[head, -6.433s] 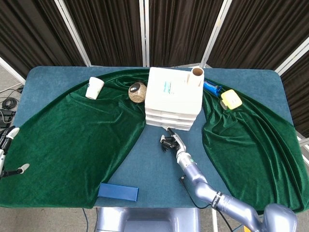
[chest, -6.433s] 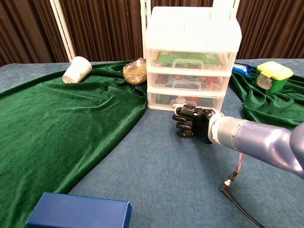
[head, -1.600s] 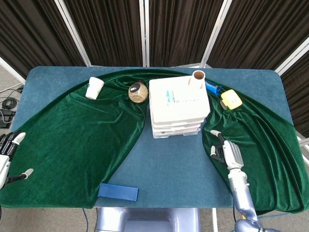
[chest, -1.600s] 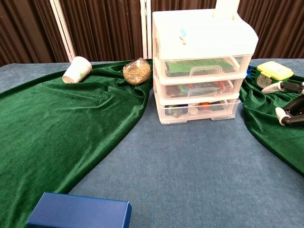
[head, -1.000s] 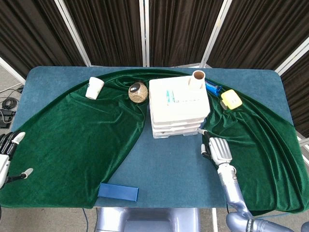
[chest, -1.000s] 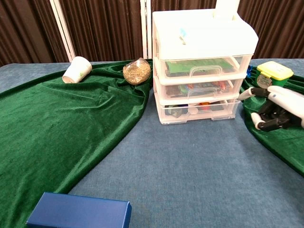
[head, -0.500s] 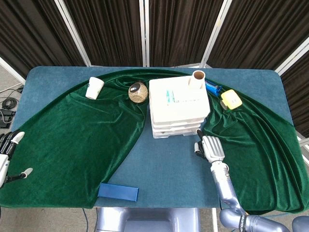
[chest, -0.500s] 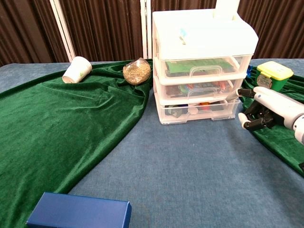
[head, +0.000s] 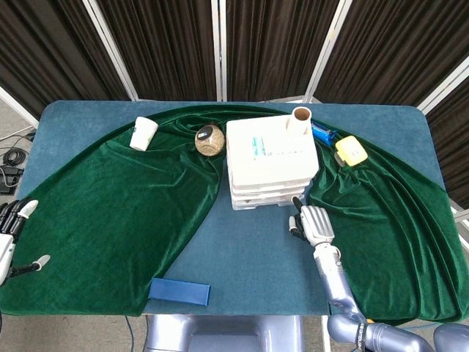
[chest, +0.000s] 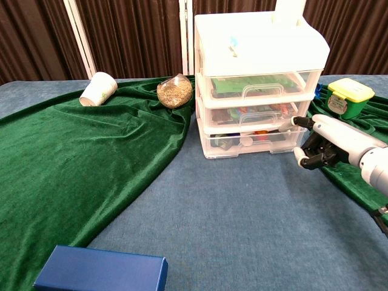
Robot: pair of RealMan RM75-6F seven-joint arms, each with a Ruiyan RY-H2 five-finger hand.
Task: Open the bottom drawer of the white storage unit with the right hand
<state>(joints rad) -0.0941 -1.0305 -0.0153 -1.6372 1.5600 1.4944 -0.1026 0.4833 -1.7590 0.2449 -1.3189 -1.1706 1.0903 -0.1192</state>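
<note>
The white storage unit (head: 270, 163) (chest: 257, 73) stands mid-table with three clear-fronted drawers. Its bottom drawer (chest: 253, 140) stands slightly open, with small items showing through the front. My right hand (head: 311, 222) (chest: 322, 143) hovers just off the unit's front right corner, level with the bottom drawer. Its thumb reaches toward the drawer front, its fingers are bent, and it holds nothing. I cannot tell whether the thumb touches the drawer. My left hand (head: 9, 236) lies at the far left table edge with its fingers spread, holding nothing.
A green velvet cloth (head: 117, 198) covers both sides of the blue table. A paper cup (chest: 98, 89) and a grain jar (chest: 174, 91) lie left of the unit. A yellow-lidded tub (chest: 344, 97) stands right of it, a blue box (chest: 100, 270) near the front edge.
Over the last second my right hand has moved left off the green cloth toward the unit's front right corner. Since the earliest frames the unit stands turned. The left hand is still.
</note>
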